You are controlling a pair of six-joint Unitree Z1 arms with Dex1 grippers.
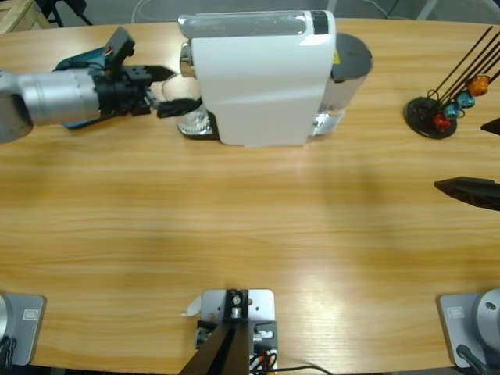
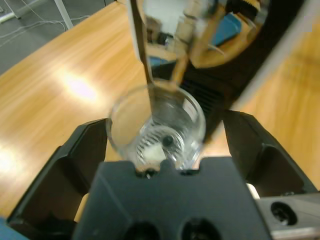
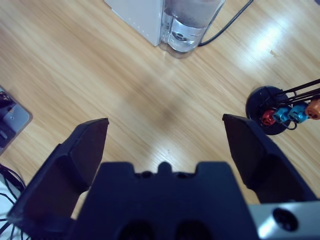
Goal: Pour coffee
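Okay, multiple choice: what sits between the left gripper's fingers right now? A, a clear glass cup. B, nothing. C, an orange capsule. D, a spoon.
A: the left wrist view shows a clear glass cup between the open fingers of the left gripper, under the white coffee machine.

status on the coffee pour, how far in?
Early. Done: a clear glass sits at the white coffee machine, under its spout. In hand: the left pincer has reached the glass with jaws open on either side, not closed on it. The glass looks empty; no coffee is visible in it. Left: back away from the glass, load a capsule and brew. The right pincer is open over bare table, near the capsule stand.
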